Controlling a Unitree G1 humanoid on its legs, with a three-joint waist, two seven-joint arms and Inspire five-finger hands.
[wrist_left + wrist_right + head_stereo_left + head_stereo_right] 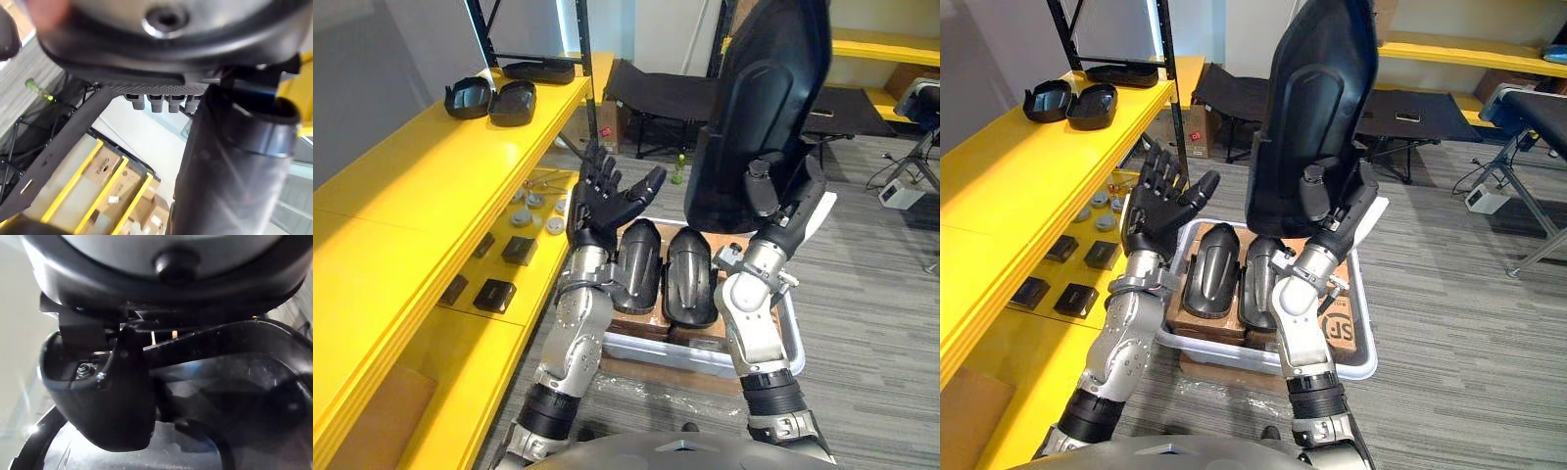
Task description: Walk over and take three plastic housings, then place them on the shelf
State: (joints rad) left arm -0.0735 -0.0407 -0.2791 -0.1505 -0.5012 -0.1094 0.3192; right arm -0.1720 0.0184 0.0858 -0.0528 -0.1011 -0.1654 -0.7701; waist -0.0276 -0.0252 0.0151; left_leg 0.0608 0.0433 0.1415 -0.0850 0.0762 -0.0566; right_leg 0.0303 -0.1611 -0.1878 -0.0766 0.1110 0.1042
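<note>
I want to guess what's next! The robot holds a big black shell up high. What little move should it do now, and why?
Probably swing the right hand toward the yellow shelf on its left. That hand grips the plastic housing, lifted clear of the white bin, and the shelf top nearby has room. The left hand is open, holding nothing.

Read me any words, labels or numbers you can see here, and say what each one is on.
Cardboard in the white bin: dark printed letters, partly hidden, reading "SF".
Cardboard boxes in the left wrist view: print and white labels, too blurred to read.
Black housing held in the right hand: no print shows.
</note>
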